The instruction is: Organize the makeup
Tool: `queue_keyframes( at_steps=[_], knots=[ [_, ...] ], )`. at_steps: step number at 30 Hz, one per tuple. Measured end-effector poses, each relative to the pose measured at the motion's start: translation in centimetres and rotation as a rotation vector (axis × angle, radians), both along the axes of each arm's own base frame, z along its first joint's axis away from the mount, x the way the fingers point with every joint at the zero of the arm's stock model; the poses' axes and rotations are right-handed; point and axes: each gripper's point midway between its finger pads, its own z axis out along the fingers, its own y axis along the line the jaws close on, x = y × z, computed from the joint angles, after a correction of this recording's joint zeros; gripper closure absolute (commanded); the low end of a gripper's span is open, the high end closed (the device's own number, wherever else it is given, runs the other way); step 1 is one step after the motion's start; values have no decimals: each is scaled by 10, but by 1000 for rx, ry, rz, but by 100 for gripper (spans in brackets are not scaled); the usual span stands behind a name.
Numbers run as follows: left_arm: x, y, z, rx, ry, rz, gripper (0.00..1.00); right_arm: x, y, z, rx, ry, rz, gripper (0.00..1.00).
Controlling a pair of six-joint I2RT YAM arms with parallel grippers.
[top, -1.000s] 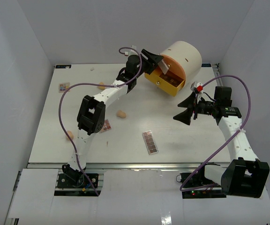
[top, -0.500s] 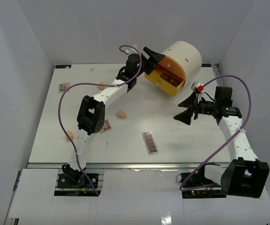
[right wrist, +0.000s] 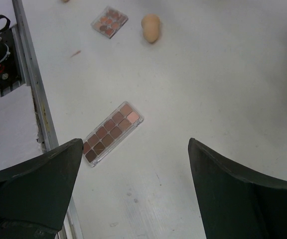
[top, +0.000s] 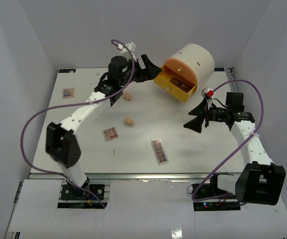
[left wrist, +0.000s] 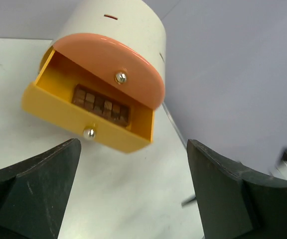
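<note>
**Both grippers gaping, one palette in the drawer**

A long palette (top: 159, 151) is lying well in front of the cream cylinder (top: 198, 59); a small square palette (top: 110, 133) and a peach sponge (top: 129, 121) are sitting front-left of it; the right gripper (top: 197, 115) is hanging just in front of the cylinder, jaws spread wide, carrying nothing; a second sponge (top: 127, 95) is lying to the cylinder's left, another square palette (top: 68, 92) far left; the left gripper (top: 141, 69) is hovering just left of the cylinder's yellow drawer (left wrist: 59, 107), jaws wide, empty; a brown palette (left wrist: 101, 103) is lying inside that drawer.
</note>
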Motion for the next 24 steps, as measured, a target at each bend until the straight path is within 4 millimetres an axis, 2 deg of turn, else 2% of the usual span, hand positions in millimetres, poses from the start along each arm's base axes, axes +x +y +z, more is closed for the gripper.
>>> queue_keyframes(
  at_steps=[2, 4, 7, 9, 12, 14, 20, 24],
  knots=[
    [-41, 42, 12, 51, -90, 21, 2, -4, 16, -18, -99, 14, 26, 10],
    [-75, 80, 12, 91, -175, 65, 2, -17, 42, -36, -225, 10, 87, 10],
    [-122, 121, -31, 189, -195, 108, 2, -43, 85, -58, -379, 2, 202, 10],
    [-137, 135, -64, 256, -177, 124, 2, -54, 103, -72, -440, 42, 212, 10],
    [-150, 153, -107, 328, -135, 158, 2, -54, 105, -96, -555, 128, 97, 10],
    [-156, 163, -124, 364, -109, 184, 2, -56, 105, -111, -619, 181, 22, 10],
    [-157, 180, -107, 369, -170, 270, 2, -63, 106, -142, -703, 331, -128, 10],
    [-154, 181, -110, 381, -164, 280, 2, -66, 105, -155, -726, 405, -180, 10]
  ],
)
